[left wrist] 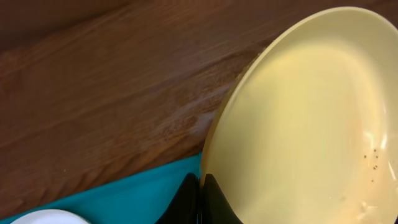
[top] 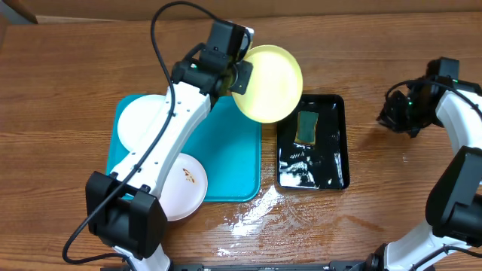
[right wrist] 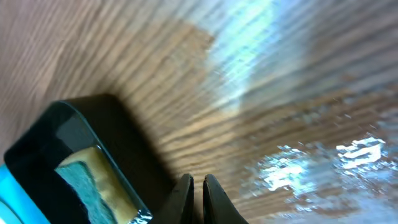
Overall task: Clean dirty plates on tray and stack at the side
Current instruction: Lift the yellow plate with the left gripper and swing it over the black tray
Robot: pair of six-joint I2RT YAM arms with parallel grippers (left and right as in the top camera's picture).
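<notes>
My left gripper (top: 239, 75) is shut on the rim of the pale yellow-green plate (top: 269, 83) and holds it tilted in the air over the far right corner of the turquoise tray (top: 233, 162). In the left wrist view the plate (left wrist: 305, 124) fills the right side, with tiny dark specks, and the jaws (left wrist: 200, 182) pinch its edge. Two white plates lie on the tray: one at the far left (top: 143, 120), one with food specks at the near left (top: 184, 184). My right gripper (top: 393, 114) is shut and empty, above the table right of the black tray; its fingers (right wrist: 196, 183) show nothing between them.
A glossy black tray (top: 331, 162) holding water and a green-yellow sponge (top: 306, 126) stands right of the turquoise tray; it also shows in the right wrist view (right wrist: 74, 121). Spilled water (top: 256, 214) glistens on the wooden table at the front.
</notes>
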